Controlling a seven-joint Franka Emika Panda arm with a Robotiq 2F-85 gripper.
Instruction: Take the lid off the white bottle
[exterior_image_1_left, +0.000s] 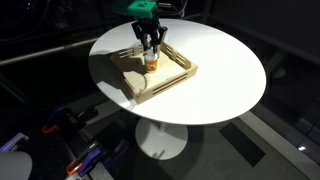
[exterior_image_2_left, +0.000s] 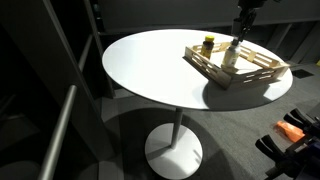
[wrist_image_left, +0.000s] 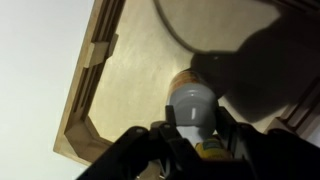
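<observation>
In an exterior view, the gripper (exterior_image_1_left: 150, 46) hangs over the wooden tray (exterior_image_1_left: 186, 70) on the round table (exterior_image_1_left: 228, 70), with its jaws on either side of the white bottle (exterior_image_1_left: 150, 62).

In an exterior view, the white bottle (exterior_image_2_left: 231, 56) stands upright inside the tray (exterior_image_2_left: 252, 78), near a dark bottle (exterior_image_2_left: 208, 46).

In the wrist view, the fingers (wrist_image_left: 166, 134) closely flank the top of the white bottle (wrist_image_left: 193, 106). They clamp it.

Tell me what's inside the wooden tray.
The white bottle stands in the wooden tray, a yellow-capped dark bottle beside it. The gripper sits over the white bottle's top.
</observation>
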